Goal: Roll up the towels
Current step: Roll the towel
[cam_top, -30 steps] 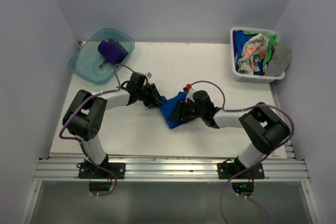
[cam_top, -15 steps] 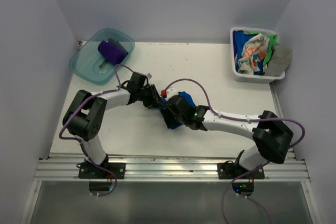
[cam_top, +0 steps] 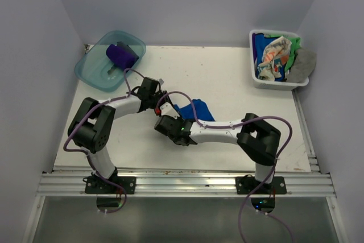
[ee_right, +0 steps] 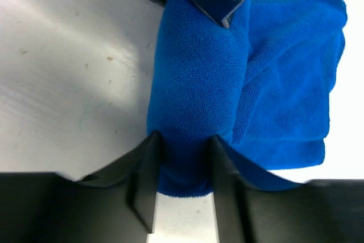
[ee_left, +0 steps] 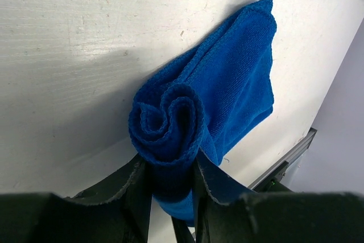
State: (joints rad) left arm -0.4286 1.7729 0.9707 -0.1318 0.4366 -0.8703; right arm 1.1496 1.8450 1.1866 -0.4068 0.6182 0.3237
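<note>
A royal blue towel (cam_top: 196, 109) is lying near the middle of a white worktop (cam_top: 227, 78), partly rolled. Its rolled part is pointing toward the left edge, and a loose flap is spreading flat toward the right edge. Two robot arms are meeting at the roll. The left hand (cam_top: 161, 103) is reaching in from the left edge and is closed on one end of the roll. In the left wrist view, its black fingers (ee_left: 136, 197) are pinching the towel just under the spiral of cloth layers. The right arm is bending across from the right side, and the right hand (cam_top: 168, 119) is clamping the same roll from the near side. In the right wrist view, its fingers (ee_right: 145, 169) are pressing into both sides of the thick blue cylinder, with the left hand's fingertips showing at the roll's far end. At the far left corner, a translucent teal tub (cam_top: 91, 72) is holding a rolled purple towel (cam_top: 120, 55). At the far right corner, a white basket (cam_top: 254, 75) is holding a crumpled cream printed towel (cam_top: 272, 55), a green towel (cam_top: 294, 44) and a grey towel (cam_top: 304, 64).
</note>
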